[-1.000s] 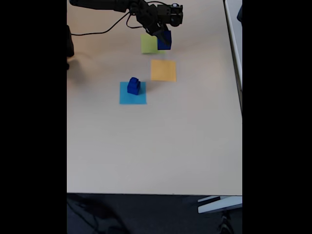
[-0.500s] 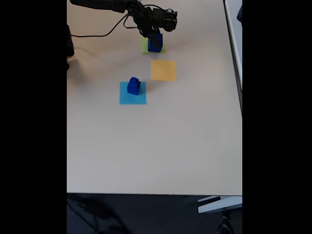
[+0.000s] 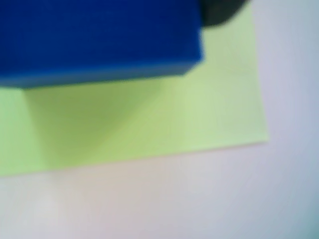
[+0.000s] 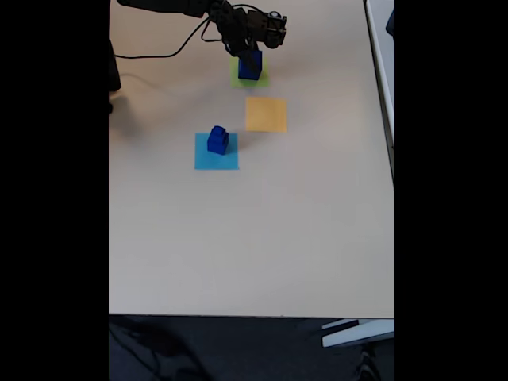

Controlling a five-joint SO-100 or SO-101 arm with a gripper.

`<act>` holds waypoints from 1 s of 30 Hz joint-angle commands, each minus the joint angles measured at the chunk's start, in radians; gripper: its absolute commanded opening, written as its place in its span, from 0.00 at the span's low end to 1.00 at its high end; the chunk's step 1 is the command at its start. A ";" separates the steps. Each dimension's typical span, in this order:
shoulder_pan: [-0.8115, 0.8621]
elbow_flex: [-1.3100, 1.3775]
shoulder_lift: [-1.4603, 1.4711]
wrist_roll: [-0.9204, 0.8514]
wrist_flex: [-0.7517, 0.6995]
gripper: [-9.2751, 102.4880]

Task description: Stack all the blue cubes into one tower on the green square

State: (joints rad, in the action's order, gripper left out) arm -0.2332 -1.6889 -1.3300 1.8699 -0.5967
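Note:
In the fixed view my gripper [image 4: 251, 57] is at the far end of the table, shut on the large blue cube [image 4: 249, 67]. The cube is over the middle of the green square [image 4: 238, 79], on it or just above; I cannot tell which. In the wrist view the large blue cube [image 3: 99, 35] spans the top, the green square [image 3: 149, 124] lies under it, and a dark finger [image 3: 219, 11] shows at its right corner. A medium blue cube [image 4: 217, 144] with a small blue cube [image 4: 217, 132] on top stands on a light blue square [image 4: 216, 159].
An orange-yellow square [image 4: 265, 114] lies between the green and light blue squares. The arm [image 4: 171, 6] and its black cable [image 4: 159, 54] run along the far left. The table's right edge [image 4: 392, 159] is well away from the squares.
My gripper has carried the large blue cube left and down, from the right edge of the green square to over its middle. The other two cubes have not moved.

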 commanded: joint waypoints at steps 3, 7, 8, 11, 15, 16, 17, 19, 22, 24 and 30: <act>0.006 0.032 -0.003 -0.018 0.011 0.20; 0.002 0.034 -0.003 -0.014 0.017 0.23; 0.000 0.034 -0.003 -0.012 0.018 0.23; -0.002 0.040 0.000 -0.014 0.029 0.25; -0.008 0.043 0.005 -0.011 0.051 0.29; -0.011 0.048 0.008 -0.009 0.051 0.30; -0.014 0.051 0.011 -0.006 0.055 0.31; -0.018 0.061 0.014 -0.005 0.060 0.32; -0.028 0.078 0.018 0.005 0.060 0.35; -0.032 0.089 0.023 0.011 0.060 0.37; -0.038 0.114 0.028 0.017 0.058 0.38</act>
State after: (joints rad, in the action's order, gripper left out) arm -0.2623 -1.6398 -1.2947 1.8776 -0.5553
